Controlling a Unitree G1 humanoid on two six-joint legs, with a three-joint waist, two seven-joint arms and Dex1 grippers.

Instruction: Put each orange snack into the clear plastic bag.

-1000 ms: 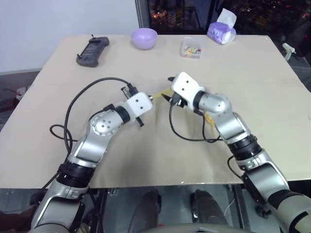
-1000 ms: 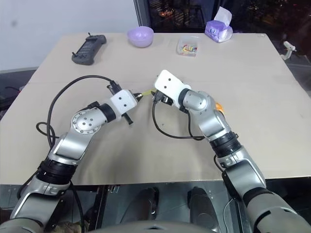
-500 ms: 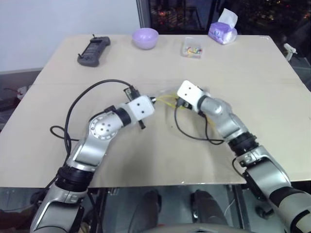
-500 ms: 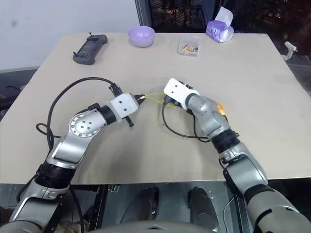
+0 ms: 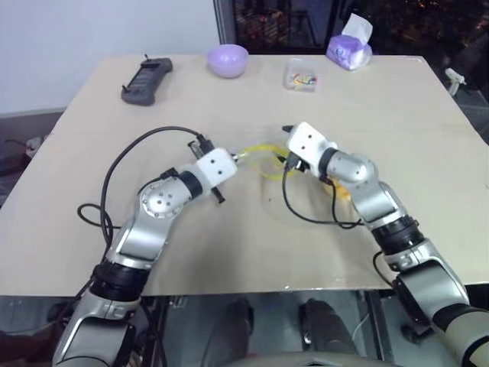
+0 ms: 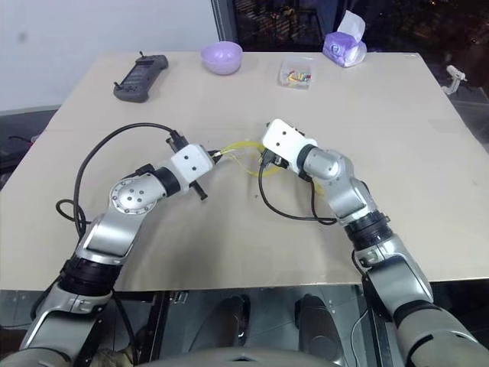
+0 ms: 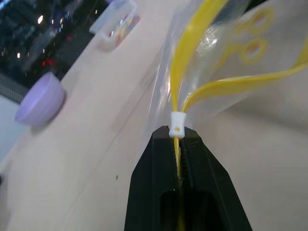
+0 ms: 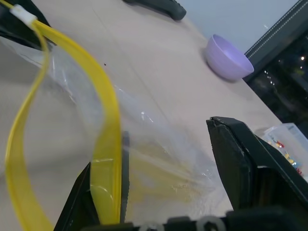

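Between the two arms, mid-table, the clear plastic bag [image 6: 243, 155] hangs with its mouth spread — left gripper [image 7: 179, 144] pinching the yellow seal's end, right gripper [image 8: 168, 202] spread, one finger inside. At 4 o'clock, behind the right forearm, lies the orange snack [image 5: 341, 191]. Purple bowl [image 5: 228, 60] — far edge, 12 o'clock.

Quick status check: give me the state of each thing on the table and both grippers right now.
Clear plastic bag: mouth open, held between the grippers.
Left gripper: shut on the bag's yellow seal strip.
Right gripper: open, one finger inside the bag's mouth.
Orange snack: on the table, outside the bag.
Small clear box: holds coloured bits.
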